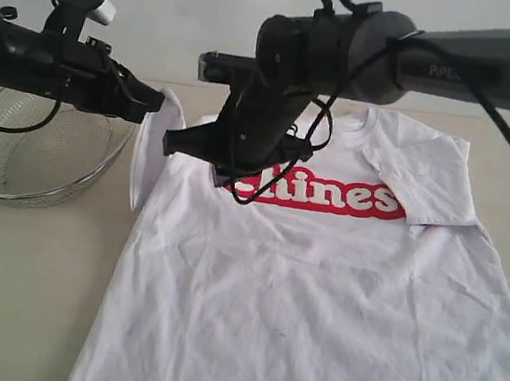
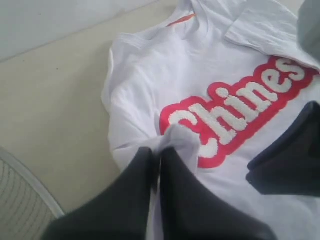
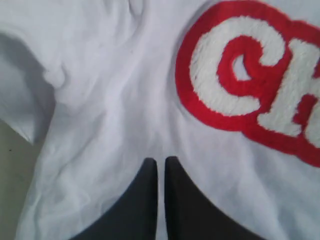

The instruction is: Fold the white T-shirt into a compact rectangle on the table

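The white T-shirt (image 1: 317,293) lies face up on the table (image 1: 16,291), its red lettered band (image 1: 339,197) across the chest. Its sleeve on the right (image 1: 426,175) is folded inward over the chest. My left gripper (image 1: 159,101) is shut on the other sleeve and holds it lifted off the table; the left wrist view shows white cloth bunched at the tips (image 2: 160,150). My right gripper (image 1: 169,140) reaches across the middle over the shirt's upper chest. In the right wrist view it (image 3: 161,161) is shut on nothing, above the fabric beside the letter C.
A round wire-mesh basket (image 1: 34,152) stands at the left, under the left arm, and its rim (image 2: 20,190) shows in the left wrist view. An orange neck tag (image 2: 181,19) marks the collar. Bare tabletop (image 2: 50,100) lies between basket and shirt.
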{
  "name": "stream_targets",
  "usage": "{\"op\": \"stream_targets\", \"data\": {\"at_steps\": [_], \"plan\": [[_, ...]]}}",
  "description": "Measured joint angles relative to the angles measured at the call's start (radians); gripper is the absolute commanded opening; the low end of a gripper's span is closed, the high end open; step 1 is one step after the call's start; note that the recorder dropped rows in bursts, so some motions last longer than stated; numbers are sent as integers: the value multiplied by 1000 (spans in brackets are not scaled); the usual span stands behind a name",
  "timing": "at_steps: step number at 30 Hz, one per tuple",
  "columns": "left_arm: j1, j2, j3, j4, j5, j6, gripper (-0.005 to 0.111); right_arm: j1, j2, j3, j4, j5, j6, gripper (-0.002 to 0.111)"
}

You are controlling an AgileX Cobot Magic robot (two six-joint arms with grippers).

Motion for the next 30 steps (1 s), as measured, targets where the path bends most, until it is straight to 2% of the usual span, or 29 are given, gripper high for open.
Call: {"op": "stream_targets", "data": {"at_steps": [7, 14, 21, 30], "plan": [[-11, 0, 0, 0, 14, 4, 5, 0, 27, 74, 73, -62, -25, 1], [-85, 0, 0, -11, -24, 35, 5, 0, 31, 85, 76, -82, -25, 1], [-106, 0, 0, -34, -49, 51, 5, -14, -43, 87, -68, -9, 31, 1], [-128, 0, 0, -40, -54, 61, 5, -111, -131, 93, -167, 69, 58, 1]]}}
